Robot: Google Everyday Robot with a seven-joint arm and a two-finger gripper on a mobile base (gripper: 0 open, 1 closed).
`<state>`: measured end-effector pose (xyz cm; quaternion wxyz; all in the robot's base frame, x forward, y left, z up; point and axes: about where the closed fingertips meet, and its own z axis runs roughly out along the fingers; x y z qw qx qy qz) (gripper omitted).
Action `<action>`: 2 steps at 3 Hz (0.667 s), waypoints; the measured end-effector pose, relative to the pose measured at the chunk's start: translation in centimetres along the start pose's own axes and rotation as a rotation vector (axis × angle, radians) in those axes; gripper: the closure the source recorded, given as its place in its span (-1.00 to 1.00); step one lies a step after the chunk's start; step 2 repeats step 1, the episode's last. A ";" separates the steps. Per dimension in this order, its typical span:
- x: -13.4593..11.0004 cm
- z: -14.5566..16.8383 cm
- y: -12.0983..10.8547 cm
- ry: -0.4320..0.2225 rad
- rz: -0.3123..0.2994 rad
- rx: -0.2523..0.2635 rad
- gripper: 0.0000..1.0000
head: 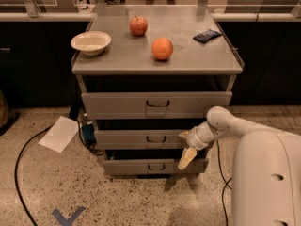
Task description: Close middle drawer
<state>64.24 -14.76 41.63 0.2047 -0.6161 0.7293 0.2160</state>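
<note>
The grey cabinet has three drawers. The middle drawer (127, 139) has a low flat front with a small dark loop handle (155, 139). Its front stands a little forward of the cabinet frame, with a dark gap above it. The top drawer (117, 105) is taller and juts out further. The lowest drawer (127, 166) is also out a little. My gripper (185, 147) is on a white arm coming from the right. It sits against the right end of the middle drawer's front and hangs partly over the lowest drawer.
On the cabinet top are a white bowl (91, 42), an apple (138, 25), an orange (162, 48) and a dark packet (207, 35). A sheet of paper (59, 133), a blue box (88, 132) and a black cable (19, 168) lie on the floor at the left. My white body (265, 182) fills the lower right.
</note>
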 end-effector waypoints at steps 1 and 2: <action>0.0 -0.9 -1.2 -0.004 -0.001 0.039 -1.00; 0.0 -0.9 -1.2 -0.004 -0.001 0.039 -1.00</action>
